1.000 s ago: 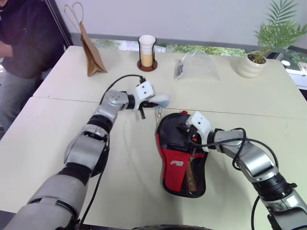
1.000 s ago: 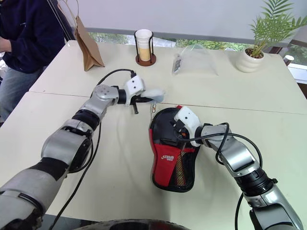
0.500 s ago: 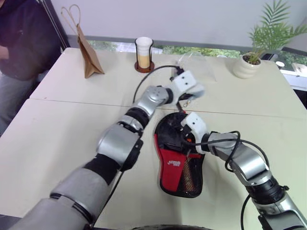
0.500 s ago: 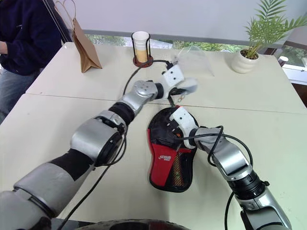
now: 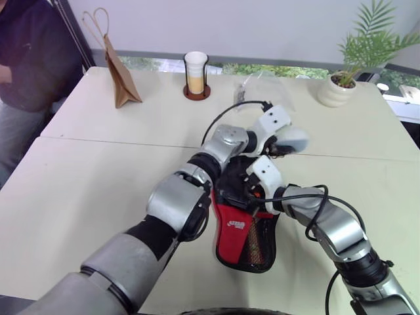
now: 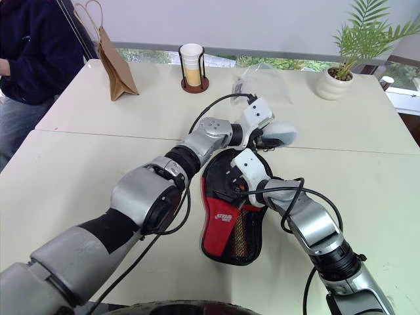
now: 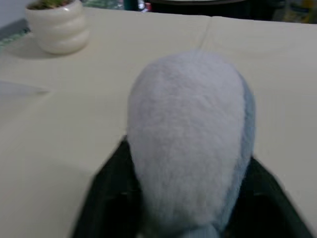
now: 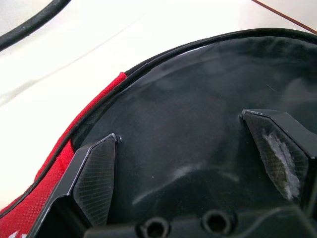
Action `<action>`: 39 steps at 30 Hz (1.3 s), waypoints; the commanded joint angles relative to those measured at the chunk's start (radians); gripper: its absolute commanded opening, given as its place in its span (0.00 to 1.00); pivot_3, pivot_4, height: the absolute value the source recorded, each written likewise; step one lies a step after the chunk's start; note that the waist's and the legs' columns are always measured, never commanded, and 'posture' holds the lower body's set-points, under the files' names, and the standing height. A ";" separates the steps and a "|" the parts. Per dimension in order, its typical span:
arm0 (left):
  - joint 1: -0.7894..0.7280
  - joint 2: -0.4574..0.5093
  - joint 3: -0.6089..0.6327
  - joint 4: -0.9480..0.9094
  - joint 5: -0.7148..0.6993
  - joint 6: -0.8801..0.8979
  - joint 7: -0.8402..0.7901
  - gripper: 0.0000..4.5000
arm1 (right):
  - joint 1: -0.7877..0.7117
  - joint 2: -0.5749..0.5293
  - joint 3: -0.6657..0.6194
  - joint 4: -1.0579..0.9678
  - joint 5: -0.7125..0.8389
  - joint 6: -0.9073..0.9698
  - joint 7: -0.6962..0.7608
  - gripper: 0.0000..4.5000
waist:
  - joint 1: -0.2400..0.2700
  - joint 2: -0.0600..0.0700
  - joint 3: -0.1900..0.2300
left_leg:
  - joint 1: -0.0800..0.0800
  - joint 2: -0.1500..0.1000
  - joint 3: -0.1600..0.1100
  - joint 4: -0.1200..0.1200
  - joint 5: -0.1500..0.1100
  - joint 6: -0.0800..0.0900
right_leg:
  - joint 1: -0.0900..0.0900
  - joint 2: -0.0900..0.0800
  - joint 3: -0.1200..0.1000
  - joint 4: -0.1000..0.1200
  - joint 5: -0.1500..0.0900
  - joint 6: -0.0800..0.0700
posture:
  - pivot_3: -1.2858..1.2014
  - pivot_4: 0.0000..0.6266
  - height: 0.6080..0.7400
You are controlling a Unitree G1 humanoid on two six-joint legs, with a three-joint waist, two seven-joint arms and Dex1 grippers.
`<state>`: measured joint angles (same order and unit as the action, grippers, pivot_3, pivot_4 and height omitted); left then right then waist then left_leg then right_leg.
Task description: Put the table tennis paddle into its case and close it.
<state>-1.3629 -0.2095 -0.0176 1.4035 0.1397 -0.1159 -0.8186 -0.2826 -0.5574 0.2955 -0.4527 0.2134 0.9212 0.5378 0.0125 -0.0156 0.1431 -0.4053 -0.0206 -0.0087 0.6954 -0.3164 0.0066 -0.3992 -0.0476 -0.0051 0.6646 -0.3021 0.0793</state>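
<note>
Case (image 6: 226, 223): upper part covered by both arms; whether the zip is fully shut cannot be told. Paddle not visible, presumably inside, unconfirmed. Left hand (image 6: 272, 136): fingers partly open, a pale fluffy object between them; whether the gap is changing, unreadable. Person (image 6: 33, 46) at far left cut off by the frame edge. Plant (image 6: 367, 39) fronds cropped at the top.

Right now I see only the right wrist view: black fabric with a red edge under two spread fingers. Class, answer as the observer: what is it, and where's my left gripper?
Observer: It's the case, lying flat on the table, red panel and mesh pocket toward the robot.
Operator: And the left gripper?
Observer: The left gripper hangs just beyond the case's round end, its arm reaching across above the right gripper.
Operator: Anything ahead of it?
Observer: A white plant pot on the table.
</note>
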 commanded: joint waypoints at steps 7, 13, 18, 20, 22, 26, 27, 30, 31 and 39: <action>0.008 0.097 0.077 -0.065 -0.075 0.022 -0.111 0.99 | 0.018 -0.016 0.001 0.113 0.006 0.041 0.035 1.00 | 0.000 0.001 -0.001 | 0.001 0.000 0.000 -0.001 0.000 0.000 | 0.000 0.000 0.000 0.000 0.000 0.000 | 0.52 0.24 1.00; 0.051 0.238 0.064 -0.111 -0.078 -0.007 -0.245 0.99 | -0.018 -0.046 -0.083 0.076 0.034 0.031 0.064 1.00 | 0.002 0.001 -0.001 | 0.000 0.000 0.000 -0.001 0.002 -0.004 | 0.000 -0.001 0.000 0.000 0.000 0.000 | 0.52 0.24 1.00; 0.141 0.336 0.008 -0.199 -0.066 -0.081 -0.396 0.99 | -0.075 -0.077 -0.200 0.039 0.089 0.069 0.082 1.00 | 0.001 0.001 -0.001 | -0.002 -0.001 0.000 0.000 0.003 -0.005 | -0.002 -0.001 0.000 0.000 0.000 0.000 | 0.52 0.24 1.00; 0.191 0.351 -0.009 -0.271 -0.087 -0.080 -0.469 0.99 | -0.112 -0.097 -0.261 0.019 0.120 0.102 0.091 1.00 | 0.000 0.003 0.000 | -0.005 -0.001 0.000 0.000 0.003 -0.005 | -0.006 -0.001 0.001 0.001 0.000 0.000 | 0.52 0.24 1.00; 0.253 0.356 -0.031 -0.372 -0.110 -0.062 -0.533 0.99 | -0.151 -0.117 -0.313 0.007 0.150 0.136 0.098 1.00 | 0.000 0.003 0.001 | -0.005 -0.001 0.001 0.000 0.003 -0.005 | -0.006 -0.003 0.001 0.001 0.000 0.000 | 0.52 0.24 1.00; 0.404 0.345 -0.088 -0.643 -0.152 0.031 -0.581 0.99 | -0.237 -0.160 -0.419 0.011 0.211 0.196 0.108 1.00 | 0.000 0.003 0.001 | -0.005 0.000 0.001 0.000 0.003 -0.005 | -0.006 -0.004 0.002 0.001 0.000 0.000 | 0.52 0.24 1.00; 0.433 0.342 -0.103 -0.694 -0.156 0.049 -0.577 0.99 | -0.255 -0.171 -0.437 0.020 0.221 0.202 0.110 1.00 | 0.001 0.003 0.001 | -0.005 0.000 0.001 0.000 0.003 -0.005 | -0.006 -0.004 0.002 0.002 0.000 0.000 | 0.52 0.24 1.00; 0.517 0.342 -0.154 -0.818 -0.158 0.083 -0.562 0.99 | -0.301 -0.204 -0.476 0.069 0.230 0.206 0.109 1.00 | 0.000 0.003 0.001 | -0.005 0.000 0.001 0.000 0.003 -0.005 | -0.006 -0.004 0.003 0.001 0.000 0.000 | 0.52 0.24 1.00; 0.545 0.340 -0.169 -0.852 -0.159 0.096 -0.555 0.99 | -0.306 -0.224 -0.478 0.096 0.216 0.197 0.103 1.00 | 0.001 0.003 0.001 | -0.005 0.000 0.001 0.000 0.003 -0.005 | -0.006 -0.005 0.003 0.001 0.000 0.000 | 0.52 0.24 1.00; 0.640 0.289 -0.262 -0.874 -0.131 0.096 -0.424 0.99 | -0.241 -0.333 -0.413 0.343 0.128 0.044 0.160 1.00 | 0.000 0.004 0.001 | -0.005 0.000 0.002 0.000 0.002 -0.003 | -0.006 -0.005 0.003 0.001 0.000 0.000 | 0.52 0.24 1.00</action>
<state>-0.7221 0.0874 -0.2630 0.5389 0.0044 -0.0070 -1.2656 -0.5252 -0.8695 -0.1172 -0.1233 0.3542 1.0043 0.6767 0.0130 -0.0120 0.1439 -0.4103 -0.0207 -0.0069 0.6952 -0.3148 0.0037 -0.4054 -0.0525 -0.0026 0.6658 -0.3020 0.0792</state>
